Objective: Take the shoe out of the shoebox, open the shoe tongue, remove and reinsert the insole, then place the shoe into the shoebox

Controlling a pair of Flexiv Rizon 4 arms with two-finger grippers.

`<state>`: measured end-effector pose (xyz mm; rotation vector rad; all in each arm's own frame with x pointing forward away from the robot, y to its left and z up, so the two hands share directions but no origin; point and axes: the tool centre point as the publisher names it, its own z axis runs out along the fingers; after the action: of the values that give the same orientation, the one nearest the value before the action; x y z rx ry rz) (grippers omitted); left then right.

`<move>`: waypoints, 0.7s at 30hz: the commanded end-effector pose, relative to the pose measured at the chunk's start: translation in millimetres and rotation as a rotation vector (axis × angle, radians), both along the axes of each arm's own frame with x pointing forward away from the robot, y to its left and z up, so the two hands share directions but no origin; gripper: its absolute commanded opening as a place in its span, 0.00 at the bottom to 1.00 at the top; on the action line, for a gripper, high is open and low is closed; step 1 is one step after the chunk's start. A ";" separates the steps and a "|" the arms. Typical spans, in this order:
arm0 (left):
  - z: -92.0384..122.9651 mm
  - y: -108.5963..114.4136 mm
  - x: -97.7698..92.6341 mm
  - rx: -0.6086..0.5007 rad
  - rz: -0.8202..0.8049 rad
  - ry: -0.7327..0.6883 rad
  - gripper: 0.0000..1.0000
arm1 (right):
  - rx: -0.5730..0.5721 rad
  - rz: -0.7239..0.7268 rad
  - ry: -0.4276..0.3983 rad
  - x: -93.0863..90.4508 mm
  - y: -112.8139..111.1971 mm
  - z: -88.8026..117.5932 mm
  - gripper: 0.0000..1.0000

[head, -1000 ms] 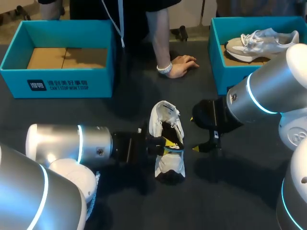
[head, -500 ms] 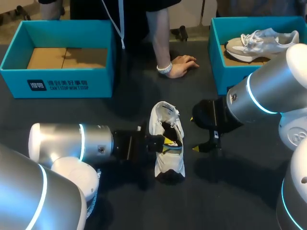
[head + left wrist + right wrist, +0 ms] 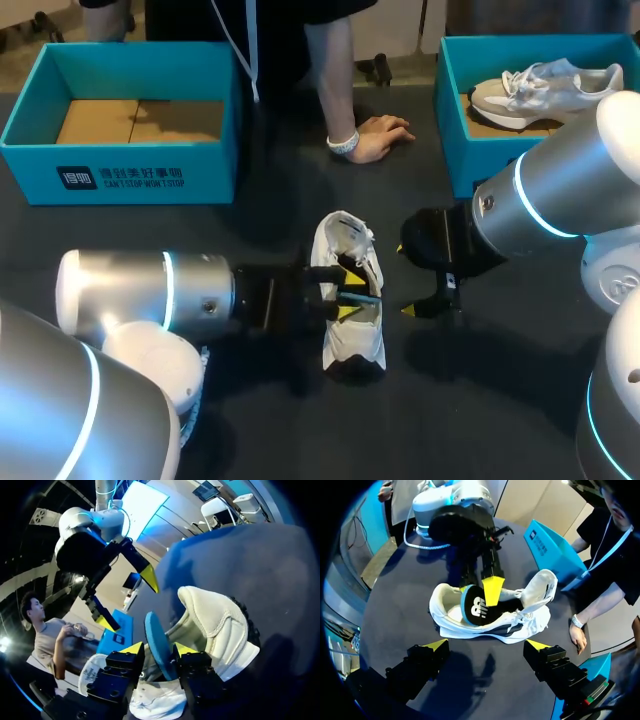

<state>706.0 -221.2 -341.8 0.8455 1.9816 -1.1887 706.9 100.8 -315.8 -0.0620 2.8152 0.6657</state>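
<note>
Change: within the last second my left arm has drawn back a little. The insole has come with it, and its heel end now stands clear of the shoe. My left jaws are clamped on the insole's edge, one yellow tip on each face. My right jaws stand apart and empty, hovering just beside the shoe's far side. They have not moved.

Assessment: the reinsertion step is under way but not complete, since the heel end of the insole is still clear of the shoe.

Condition: the shoe lies on the dark desk, between my arms and well apart from both blue boxes. The left box holds only cardboard, and the right box holds a second shoe. The shoe on the desk is white with a dark sole edge, and its tongue is folded out and open. The insole is black on top, blue at the rim, and bowed.
</note>
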 end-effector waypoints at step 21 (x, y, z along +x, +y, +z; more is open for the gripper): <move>37.1 32.4 -5.1 0.131 -0.116 -0.020 0.49 | 0.002 -0.001 -0.002 -1.0 0.0 -0.8 1.00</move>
<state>698.8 -193.9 -311.7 1.0135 2.0067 -1.1218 706.8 100.8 -315.8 -0.0620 2.8152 0.6657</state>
